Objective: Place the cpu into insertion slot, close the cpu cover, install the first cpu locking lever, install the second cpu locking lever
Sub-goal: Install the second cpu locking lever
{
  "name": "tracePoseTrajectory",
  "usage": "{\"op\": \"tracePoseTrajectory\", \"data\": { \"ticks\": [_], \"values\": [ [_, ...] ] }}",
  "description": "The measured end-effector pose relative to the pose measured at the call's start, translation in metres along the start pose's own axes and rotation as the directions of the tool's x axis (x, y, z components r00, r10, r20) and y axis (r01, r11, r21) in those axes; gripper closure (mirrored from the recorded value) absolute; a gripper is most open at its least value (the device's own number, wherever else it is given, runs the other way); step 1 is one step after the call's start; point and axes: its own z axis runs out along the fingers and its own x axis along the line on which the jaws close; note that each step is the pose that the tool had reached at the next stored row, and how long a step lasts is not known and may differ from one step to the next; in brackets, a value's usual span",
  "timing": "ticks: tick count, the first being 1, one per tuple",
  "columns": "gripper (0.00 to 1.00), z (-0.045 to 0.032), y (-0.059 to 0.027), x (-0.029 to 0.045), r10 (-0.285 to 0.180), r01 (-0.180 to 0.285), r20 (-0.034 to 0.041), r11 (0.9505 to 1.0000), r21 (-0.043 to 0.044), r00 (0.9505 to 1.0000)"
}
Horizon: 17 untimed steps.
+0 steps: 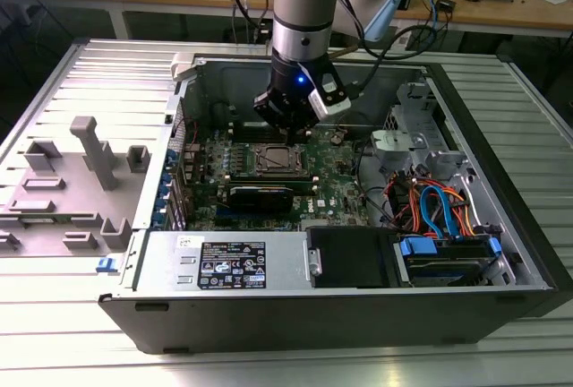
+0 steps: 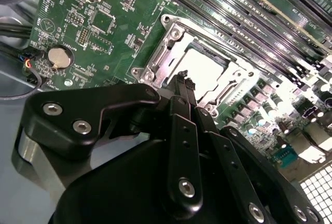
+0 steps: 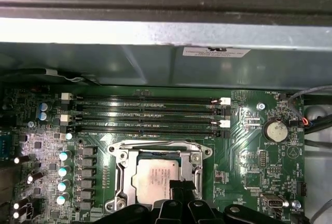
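The cpu (image 3: 158, 175) lies flat in the insertion slot (image 3: 123, 175), its silver-grey top showing in both wrist views (image 2: 205, 68). The cpu cover (image 3: 197, 157) lies down around it as a metal frame (image 2: 171, 40). My gripper (image 3: 179, 186) hangs just above the socket, its black fingers pressed together and holding nothing (image 2: 185, 80). In the exterior view the gripper (image 1: 288, 130) is inside the open computer case, right over the socket (image 1: 276, 160). I cannot tell how the locking levers stand.
Long memory slots (image 3: 145, 115) run beside the socket. A coin battery (image 3: 275, 129) sits on the green board. A long black card (image 1: 260, 194), a power supply (image 1: 228, 262) and drive cables (image 1: 439, 208) crowd the case. The case wall (image 3: 166, 32) stands close behind.
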Motion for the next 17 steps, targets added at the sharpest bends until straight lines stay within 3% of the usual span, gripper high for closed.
{"op": "tracePoseTrajectory", "data": {
  "ticks": [8,17],
  "values": [
    [0.89,0.0,-0.0084,0.0003,0.0,0.0,-0.0001,1.0,0.0,1.0],
    [0.89,0.0,-0.0094,0.0003,0.0,0.0,-0.0001,1.0,0.0,1.0]
  ]
}}
